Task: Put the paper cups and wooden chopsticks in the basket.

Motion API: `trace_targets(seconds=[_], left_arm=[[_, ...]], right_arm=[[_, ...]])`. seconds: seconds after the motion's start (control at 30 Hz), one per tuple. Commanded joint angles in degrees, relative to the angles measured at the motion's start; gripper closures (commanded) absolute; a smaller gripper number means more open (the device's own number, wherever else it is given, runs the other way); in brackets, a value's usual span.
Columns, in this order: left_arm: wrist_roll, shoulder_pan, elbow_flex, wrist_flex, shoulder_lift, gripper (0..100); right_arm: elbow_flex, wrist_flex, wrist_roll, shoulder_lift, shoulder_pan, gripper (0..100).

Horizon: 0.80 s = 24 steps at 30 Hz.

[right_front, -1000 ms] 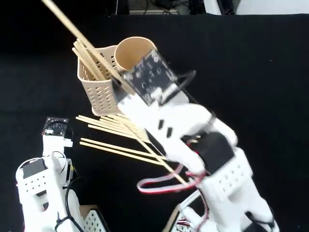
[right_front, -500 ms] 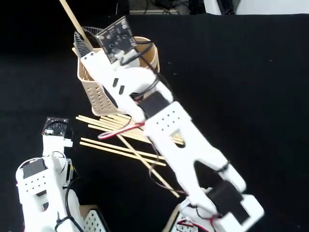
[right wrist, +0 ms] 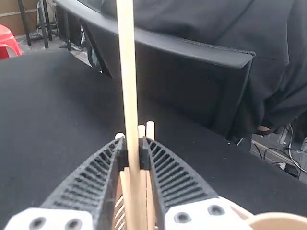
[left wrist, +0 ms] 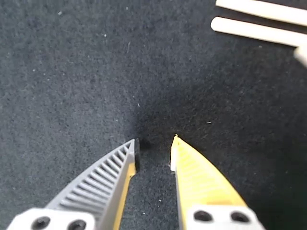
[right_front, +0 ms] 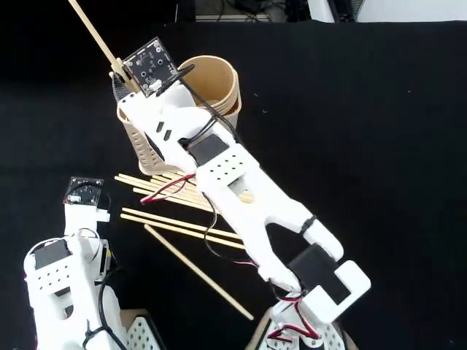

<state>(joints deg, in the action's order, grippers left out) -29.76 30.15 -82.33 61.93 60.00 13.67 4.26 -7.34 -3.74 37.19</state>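
Right tool (right wrist: 133, 142) clamped on chopstick (right wrist: 125, 67) — now farther over basket (right_front: 135, 144), left tool (left wrist: 153, 146) apart, unmoved

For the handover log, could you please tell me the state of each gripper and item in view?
basket: upright.
paper cups: nested, upright.
loose chopsticks: lying flat on the table.
left gripper: fingers open, empty.
right gripper: shut on the held chopstick, above the basket.
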Motion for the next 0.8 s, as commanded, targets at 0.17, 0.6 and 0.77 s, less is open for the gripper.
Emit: trace_targets(seconds=[0.17,0.6,0.77], left_arm=[[-0.1,-1.0,0.0,-0.8,0.4,86],[-0.1,-1.0,0.0,-0.8,0.4,86],[-0.1,-1.0,0.0,-0.8,0.4,86]], right_arm=[[5.6,-0.8,0.2,5.5,-0.7,83.8],[2.2,14.2,0.2,25.8,-0.7,86.7],[-3.3,40.1,0.2,35.4,-0.4,86.4]])
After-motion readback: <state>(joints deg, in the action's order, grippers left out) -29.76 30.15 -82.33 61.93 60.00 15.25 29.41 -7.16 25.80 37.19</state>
